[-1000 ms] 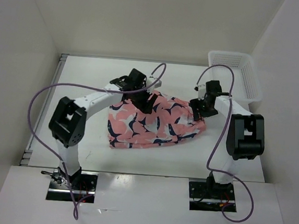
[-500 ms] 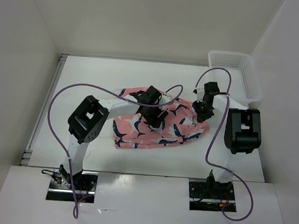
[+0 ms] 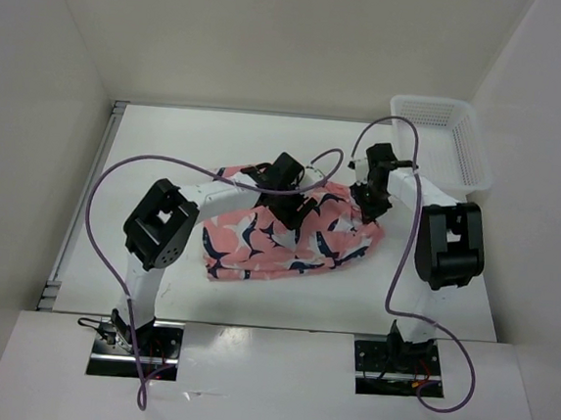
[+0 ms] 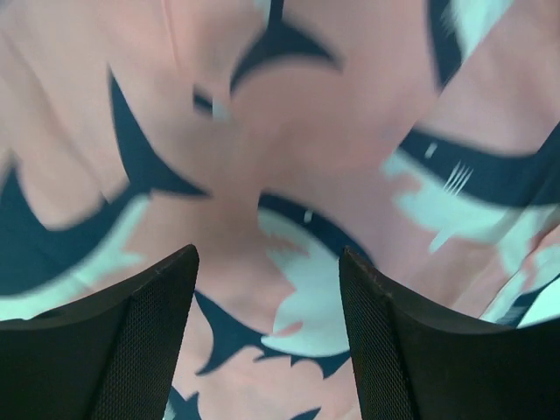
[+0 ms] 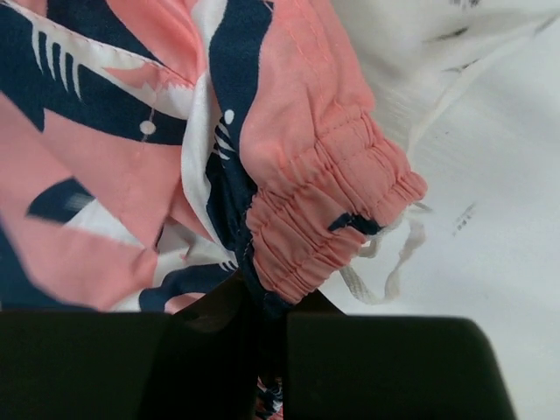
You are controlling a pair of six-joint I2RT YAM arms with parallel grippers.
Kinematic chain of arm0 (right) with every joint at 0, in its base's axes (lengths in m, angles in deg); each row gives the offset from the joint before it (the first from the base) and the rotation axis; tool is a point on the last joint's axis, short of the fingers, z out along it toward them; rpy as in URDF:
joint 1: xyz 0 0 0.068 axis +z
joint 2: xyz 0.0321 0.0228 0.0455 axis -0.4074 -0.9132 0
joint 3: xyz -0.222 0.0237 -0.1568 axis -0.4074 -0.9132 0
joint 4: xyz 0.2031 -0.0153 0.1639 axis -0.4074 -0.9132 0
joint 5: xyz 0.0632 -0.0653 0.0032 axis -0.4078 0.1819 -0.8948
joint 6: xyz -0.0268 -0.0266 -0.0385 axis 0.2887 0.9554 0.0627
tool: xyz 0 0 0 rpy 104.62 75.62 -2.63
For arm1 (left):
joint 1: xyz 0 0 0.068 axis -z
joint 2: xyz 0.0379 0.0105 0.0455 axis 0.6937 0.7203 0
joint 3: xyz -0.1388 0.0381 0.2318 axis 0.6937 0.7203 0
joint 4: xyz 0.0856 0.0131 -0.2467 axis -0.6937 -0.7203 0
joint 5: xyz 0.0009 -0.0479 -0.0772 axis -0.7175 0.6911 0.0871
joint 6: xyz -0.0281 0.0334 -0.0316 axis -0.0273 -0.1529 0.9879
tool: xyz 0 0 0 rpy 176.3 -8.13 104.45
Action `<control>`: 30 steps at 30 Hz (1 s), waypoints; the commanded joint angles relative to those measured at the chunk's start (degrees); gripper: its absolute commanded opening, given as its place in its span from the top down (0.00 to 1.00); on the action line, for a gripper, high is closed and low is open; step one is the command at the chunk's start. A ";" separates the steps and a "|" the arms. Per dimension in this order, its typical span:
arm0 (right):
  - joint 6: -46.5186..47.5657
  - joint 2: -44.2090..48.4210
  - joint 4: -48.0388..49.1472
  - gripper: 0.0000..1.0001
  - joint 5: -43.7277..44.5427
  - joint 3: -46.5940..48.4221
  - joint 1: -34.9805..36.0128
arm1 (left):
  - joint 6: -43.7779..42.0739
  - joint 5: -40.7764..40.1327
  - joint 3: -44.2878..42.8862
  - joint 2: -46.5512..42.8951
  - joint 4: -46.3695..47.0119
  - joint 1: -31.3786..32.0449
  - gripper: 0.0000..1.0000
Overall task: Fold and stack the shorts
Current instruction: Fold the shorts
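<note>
Right fingers pinching shorts waistband | left fingers spread over fabric | basket just beyond, untouched

A white bench carries two things. The salmon-pink, shark-printed shorts lie rumpled near its middle. A white mesh basket sits at the far right corner, apart from the shorts.
</note>
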 commanded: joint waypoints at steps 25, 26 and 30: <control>-15.03 2.29 -4.90 1.00 21.27 27.15 8.30 | -0.23 -3.77 24.34 -17.92 1.95 -6.55 0.27; -16.89 1.68 -4.90 1.00 20.75 27.77 9.17 | -0.23 -3.77 24.95 -17.92 1.95 -6.55 0.28; -23.50 1.67 -5.43 1.00 16.62 26.82 13.99 | -0.23 -4.38 26.45 -17.92 3.18 -6.55 0.31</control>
